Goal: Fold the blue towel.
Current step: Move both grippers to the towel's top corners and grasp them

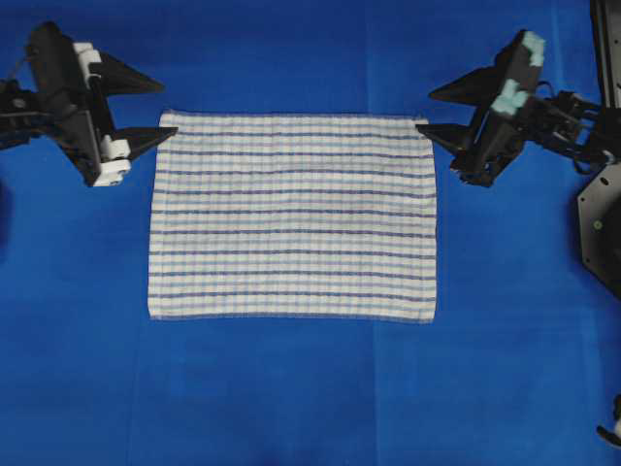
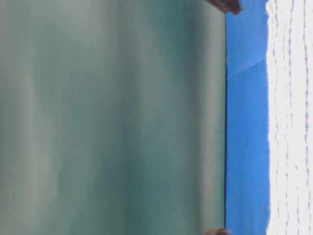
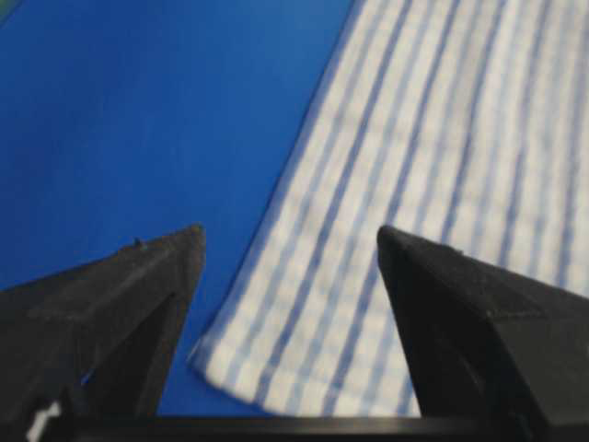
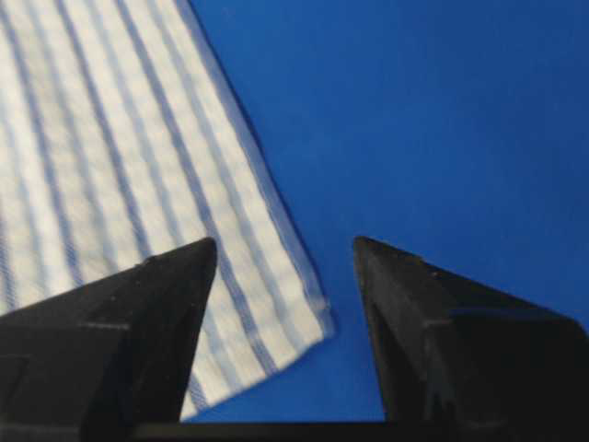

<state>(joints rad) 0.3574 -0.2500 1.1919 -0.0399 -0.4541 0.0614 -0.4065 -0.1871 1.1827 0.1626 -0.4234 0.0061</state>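
Note:
The towel (image 1: 291,216), white with thin blue stripes, lies flat in the middle of the blue table covering (image 1: 291,388). My left gripper (image 1: 167,109) stands open at the towel's far left corner, one finger over the cloth edge and one over the covering. My right gripper (image 1: 427,111) stands open at the far right corner in the same way. In the left wrist view the towel (image 3: 368,230) corner lies between the open left gripper (image 3: 290,235) fingers. The right wrist view shows the towel (image 4: 138,166) corner under the open right gripper (image 4: 283,241). Nothing is held.
A black arm base (image 1: 602,233) stands at the right edge, with a small dark part (image 1: 611,427) at the lower right corner. The table-level view is turned sideways: a grey-green wall (image 2: 112,117), a strip of covering (image 2: 247,122) and the towel (image 2: 291,117).

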